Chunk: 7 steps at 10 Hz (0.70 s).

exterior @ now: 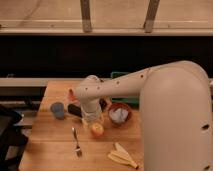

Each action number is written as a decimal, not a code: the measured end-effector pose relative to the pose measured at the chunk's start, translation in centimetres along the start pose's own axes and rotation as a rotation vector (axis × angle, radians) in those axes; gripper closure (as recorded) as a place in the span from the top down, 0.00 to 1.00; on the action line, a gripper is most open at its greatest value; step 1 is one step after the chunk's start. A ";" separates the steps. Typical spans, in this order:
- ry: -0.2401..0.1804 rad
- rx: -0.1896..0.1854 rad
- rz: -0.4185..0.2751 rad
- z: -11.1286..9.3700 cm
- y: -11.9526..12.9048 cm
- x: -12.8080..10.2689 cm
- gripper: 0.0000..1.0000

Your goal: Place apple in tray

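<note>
Step in hand: pick-up of the apple point(97, 130), judged to be at the approach or grasp stage. The placing is not yet done.

Apple: on the wooden table point(47, 150), near its middle, just below the gripper point(93, 121). Whether the two touch is unclear.

Gripper: points straight down over the apple, at its 11 o'clock edge. It is part open, not yet closed on the fruit.

Tray point(117, 75): only a green sliver of rim shows behind the arm, at about 1 o'clock from the apple, towards the table's far edge. Apple and tray are well apart.

Arm pose: the big white forearm comes in from 3 o'clock, runs leftwards across the table, bends at the wrist and drops vertically.

Neighbours: reddish-brown bowl point(120, 114) with white contents near the apple at 2 o'clock; fork point(76, 142) at 8 o'clock; banana peel point(122, 156) at 5 o'clock; grey-blue cup point(57, 109) at 10 o'clock.

Next move, as judged: secure the fruit, lift clear of the bowl's rim, carry towards 1 o'clock, and release over the tray.
</note>
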 end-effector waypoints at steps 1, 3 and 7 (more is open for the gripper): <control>0.009 0.004 0.005 0.5 -0.4 -0.1 0.65; 0.028 0.005 0.017 1.4 -1.1 -0.3 0.65; 0.078 0.000 0.041 3.7 -1.9 -0.2 0.65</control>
